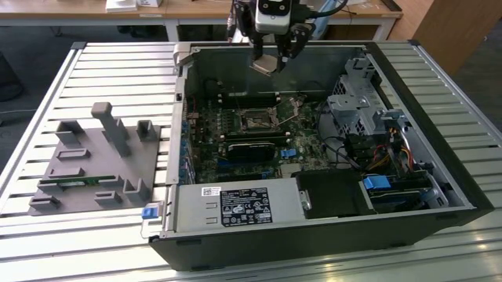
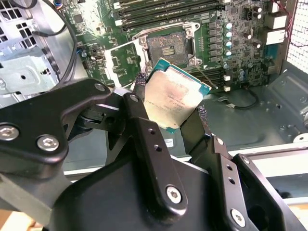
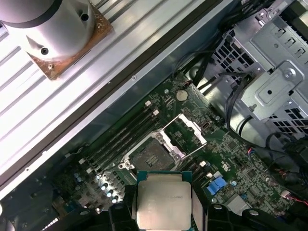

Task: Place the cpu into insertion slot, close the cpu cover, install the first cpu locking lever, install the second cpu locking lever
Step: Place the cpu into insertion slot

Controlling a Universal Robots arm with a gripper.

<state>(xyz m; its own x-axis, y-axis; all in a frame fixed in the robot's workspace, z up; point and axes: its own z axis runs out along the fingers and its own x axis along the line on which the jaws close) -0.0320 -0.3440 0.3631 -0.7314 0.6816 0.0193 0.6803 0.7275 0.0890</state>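
Note:
My gripper (image 1: 267,62) hangs over the far side of the open computer case (image 1: 439,176), shut on the cpu (image 1: 264,64), which it holds tilted well above the board. In both wrist views the black fingers clamp two opposite edges of the cpu (image 2: 173,96) (image 3: 161,202), its pale metal top showing. Below it the insertion slot (image 1: 255,120) (image 2: 168,48) (image 3: 149,156) lies bare on the green motherboard. The cpu cover (image 2: 120,60) (image 3: 187,129) stands swung open beside the slot.
A drive cage (image 1: 361,106) and cable bundle fill the case on the exterior view's right. A power supply (image 1: 235,205) sits at the near edge, with a long black block (image 1: 251,147) just short of the slot. A grey fixture (image 1: 94,158) lies on the slatted table (image 1: 94,70).

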